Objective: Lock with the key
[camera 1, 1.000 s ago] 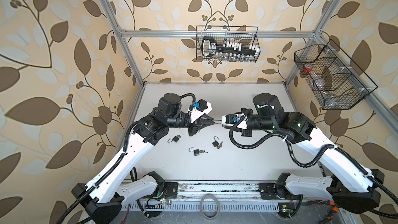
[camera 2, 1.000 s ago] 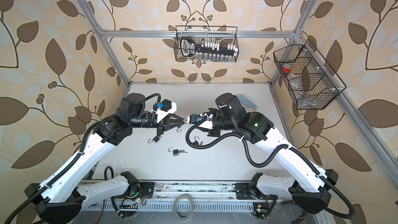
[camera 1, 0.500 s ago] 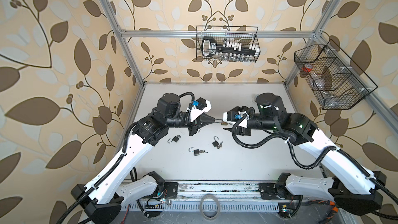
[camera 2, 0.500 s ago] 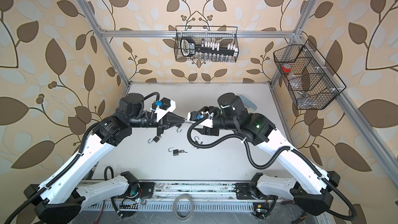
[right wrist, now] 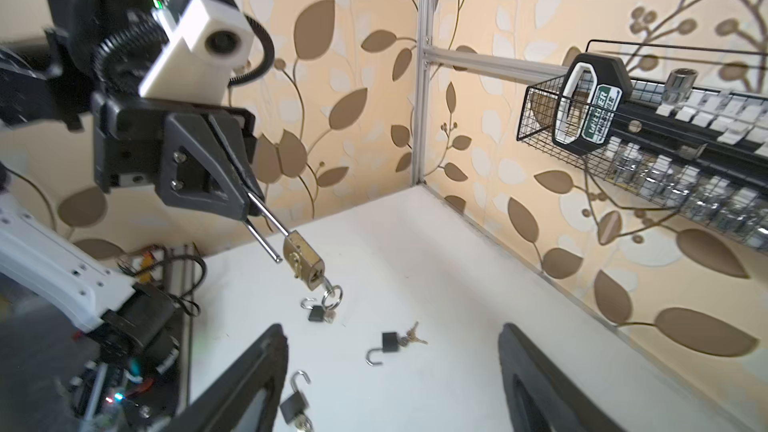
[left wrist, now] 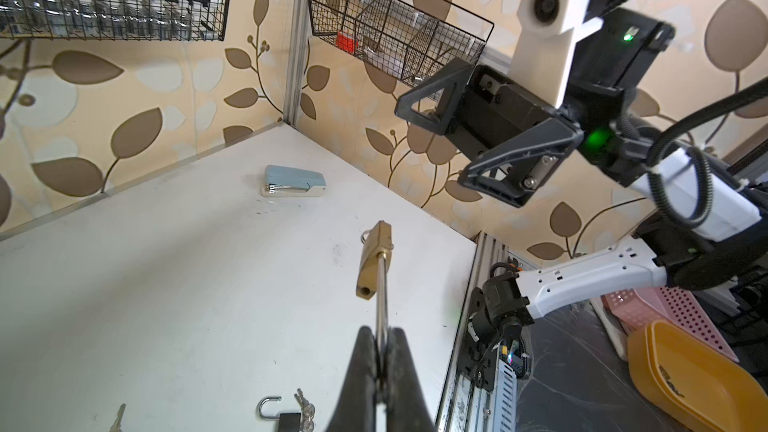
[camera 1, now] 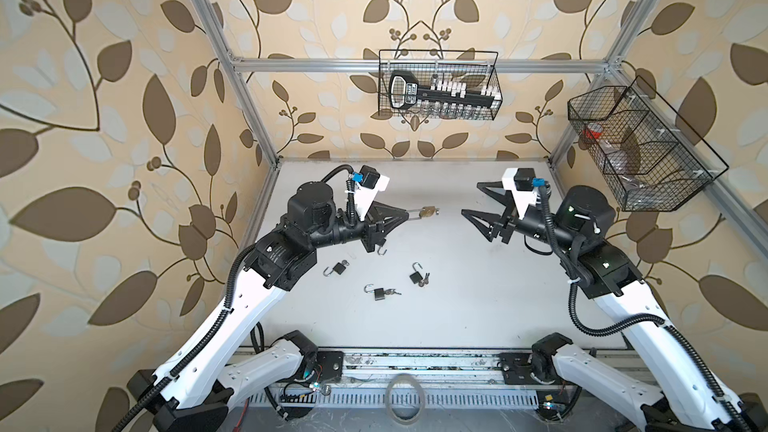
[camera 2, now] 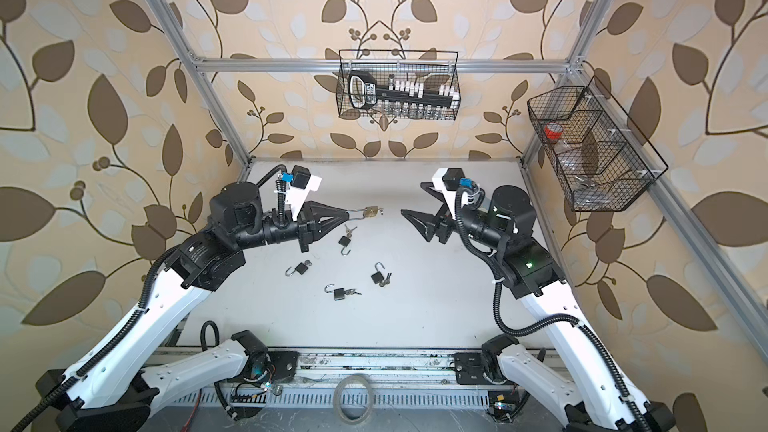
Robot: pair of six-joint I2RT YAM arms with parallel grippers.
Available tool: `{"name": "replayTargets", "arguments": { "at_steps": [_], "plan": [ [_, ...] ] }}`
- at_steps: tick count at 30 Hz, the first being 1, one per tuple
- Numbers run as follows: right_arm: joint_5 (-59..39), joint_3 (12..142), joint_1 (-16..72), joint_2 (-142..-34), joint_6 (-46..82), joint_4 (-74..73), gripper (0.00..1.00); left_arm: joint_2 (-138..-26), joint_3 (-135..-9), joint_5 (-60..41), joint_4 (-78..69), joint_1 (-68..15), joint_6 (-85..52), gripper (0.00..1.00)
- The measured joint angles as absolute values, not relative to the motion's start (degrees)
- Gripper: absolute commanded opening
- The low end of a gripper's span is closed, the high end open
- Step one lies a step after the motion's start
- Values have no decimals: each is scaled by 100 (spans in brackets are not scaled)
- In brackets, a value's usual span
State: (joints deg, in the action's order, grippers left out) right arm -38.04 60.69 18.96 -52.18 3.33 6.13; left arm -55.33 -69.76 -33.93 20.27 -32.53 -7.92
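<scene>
Left claw [camera 1: 406, 213]: pinched on brass padlock [camera 1: 428, 212], gripping its open shackle, above mid-table.
Right claw [camera 1: 470, 199]: spread, empty, at padlock's 3 o'clock, clear gap between.
Key [right wrist: 326, 284]: in padlock's base.
Black padlocks [camera 1: 379, 292]: at padlock's 6 o'clock, on table [camera 1: 478, 284].
Open room: bare tabletop toward 4 o'clock edge.

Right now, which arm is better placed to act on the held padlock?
Right. The right gripper is open, empty and facing the padlock across a gap; the left gripper is shut on its shackle, holding it in the air.
</scene>
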Motion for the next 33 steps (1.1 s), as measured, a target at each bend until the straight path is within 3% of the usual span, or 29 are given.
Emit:
{"name": "replayTargets", "arguments": {
  "at_steps": [7, 19, 24, 33],
  "plan": [
    [-5398, 5706, 1780, -5487, 1367, -740, 76, -5586, -7148, -4023, 1553, -3256, -1273, 0],
    [-5977, 6042, 2427, -5852, 1085, -1531, 70, -5747, -7155, -4727, 972, -3256, -1811, 0],
    [-6114, 6237, 2740, -5966, 1044, -1291, 54, -5747, -7155, -4897, 840, -3256, -1824, 0],
    [-5839, 6316, 2958, -5937, 1221, -1188, 36, -5730, -7155, -5059, 829, -3256, -1813, 0]
  ]
}}
